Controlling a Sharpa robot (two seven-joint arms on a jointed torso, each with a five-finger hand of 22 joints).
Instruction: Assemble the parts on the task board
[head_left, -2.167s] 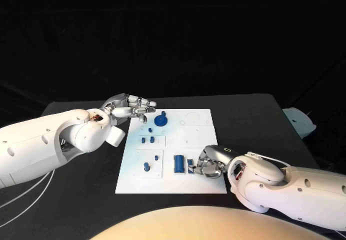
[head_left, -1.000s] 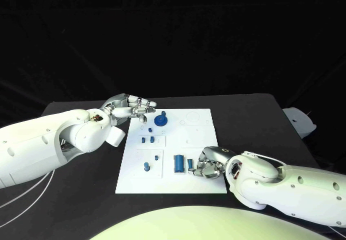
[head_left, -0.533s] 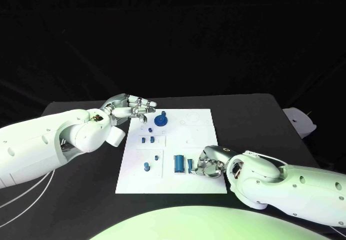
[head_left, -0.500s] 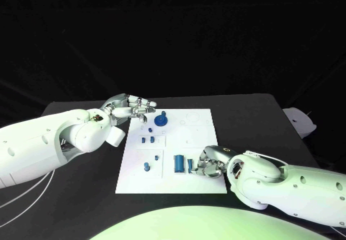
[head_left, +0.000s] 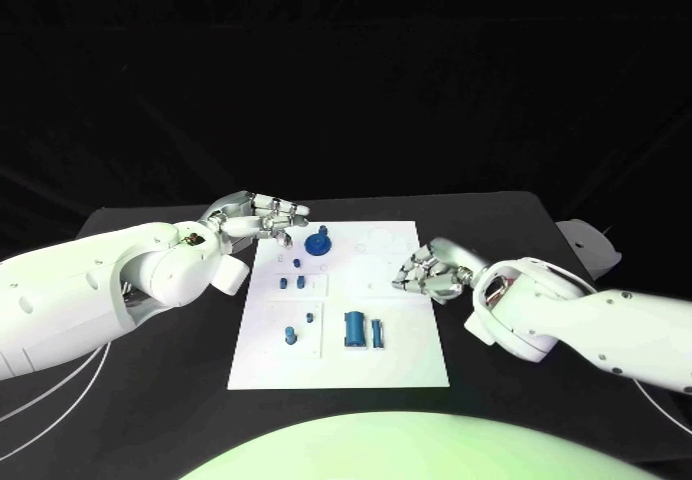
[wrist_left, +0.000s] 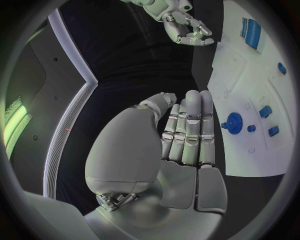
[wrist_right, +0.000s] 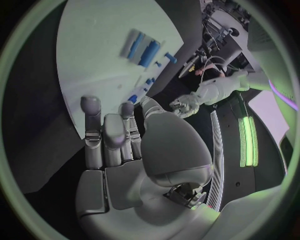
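Note:
The white task board (head_left: 404, 350) lies mid-table. A round blue part (head_left: 319, 241) stands near its far edge, with small blue pegs (head_left: 296, 282) below it. A thick blue cylinder (head_left: 355, 328) and a thin blue bar (head_left: 378, 333) lie side by side in the near half. My left hand (head_left: 267, 215) hovers at the board's far left corner, fingers loosely bent, holding nothing. My right hand (head_left: 433, 268) hangs over the board's right edge, empty. The left wrist view shows the left hand (wrist_left: 184, 140), the round part (wrist_left: 234, 122) and the right hand (wrist_left: 186, 27). The right wrist view shows the right hand (wrist_right: 115, 140) and the cylinder (wrist_right: 149, 52).
A pale object (head_left: 591, 240) sits at the table's right edge. Black table surface (head_left: 159, 400) surrounds the board on every side. Two more small blue pegs (head_left: 299, 328) stand in the board's near left section.
My right hand has left the thin blue bar at the board's near part and moved up to the right edge. The bar now lies free beside the cylinder. The left hand stayed put.

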